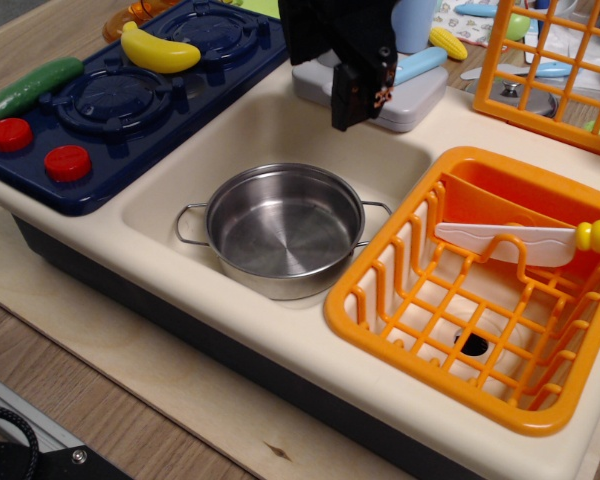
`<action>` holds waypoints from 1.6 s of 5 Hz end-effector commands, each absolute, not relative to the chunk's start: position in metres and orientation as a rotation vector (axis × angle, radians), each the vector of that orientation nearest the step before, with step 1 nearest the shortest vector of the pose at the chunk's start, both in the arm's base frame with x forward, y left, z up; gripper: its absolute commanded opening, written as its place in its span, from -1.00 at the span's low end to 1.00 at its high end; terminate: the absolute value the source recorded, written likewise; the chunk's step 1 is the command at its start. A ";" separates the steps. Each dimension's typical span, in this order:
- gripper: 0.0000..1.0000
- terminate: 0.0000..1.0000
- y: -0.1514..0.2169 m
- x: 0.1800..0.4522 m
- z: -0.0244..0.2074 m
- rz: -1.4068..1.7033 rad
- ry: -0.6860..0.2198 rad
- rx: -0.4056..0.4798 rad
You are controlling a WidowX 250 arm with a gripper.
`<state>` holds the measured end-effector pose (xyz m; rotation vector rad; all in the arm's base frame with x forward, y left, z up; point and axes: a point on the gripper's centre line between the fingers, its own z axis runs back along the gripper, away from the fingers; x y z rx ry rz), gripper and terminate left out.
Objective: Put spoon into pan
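Note:
The spoon (417,65) lies on a grey block (412,100) behind the sink; only its light blue handle shows, and its white bowl is hidden behind my gripper. My black gripper (348,112) hangs over the bowl end of the spoon, its tip reaching below the block's front edge. I cannot see whether the fingers are open or shut, or whether they touch the spoon. The shiny steel pan (280,235) with two wire loop handles stands empty in the cream sink basin (170,195), in front of and below the gripper.
An orange dish rack (380,300) to the right of the pan holds a white-bladed knife (520,240) with a yellow handle. A dark blue stove (120,110) at left carries a banana (158,50) and a cucumber (30,88). An orange basket (550,70) stands at back right.

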<state>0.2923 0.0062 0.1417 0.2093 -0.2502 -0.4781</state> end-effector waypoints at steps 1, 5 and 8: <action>1.00 -1.00 0.012 0.300 0.141 -0.486 -0.294 0.215; -1.00 -1.00 0.010 0.308 0.126 -0.406 -0.289 0.157; -1.00 -1.00 -0.012 0.257 0.134 -0.287 -0.264 0.194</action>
